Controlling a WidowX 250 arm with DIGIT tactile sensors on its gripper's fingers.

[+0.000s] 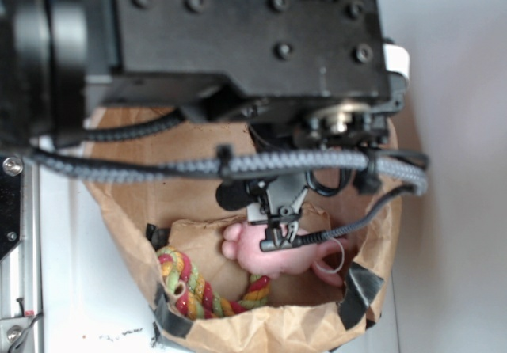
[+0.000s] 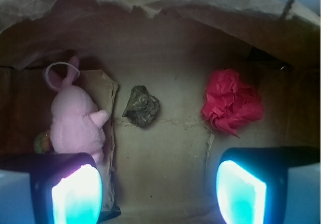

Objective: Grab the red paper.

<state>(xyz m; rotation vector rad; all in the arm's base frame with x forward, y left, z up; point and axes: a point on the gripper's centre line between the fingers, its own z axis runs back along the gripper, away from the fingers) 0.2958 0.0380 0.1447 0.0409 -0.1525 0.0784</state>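
Crumpled red paper (image 2: pixel 231 106), matt and sharply creased, lies on the rough, wrinkled brown paper of an open bag (image 2: pixel 165 153). Beside it, a pink plush toy (image 2: pixel 76 121) shows soft, fuzzy cloth, and a small brown lump (image 2: pixel 141 106) looks coarse and dull. A braided rope toy (image 1: pixel 194 286) is woven fibre. The arm's housing (image 1: pixel 238 28) is matt black with metal screws, its cables (image 1: pixel 238 165) sheathed in grey braid.

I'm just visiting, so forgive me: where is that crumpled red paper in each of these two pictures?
Exterior view: the red paper is not visible; the arm and its cables cover much of the paper bag.
Wrist view: the red paper lies right of centre on the bag floor, above the right fingertip of the gripper.
Shared landmark: the pink plush toy appears in both.
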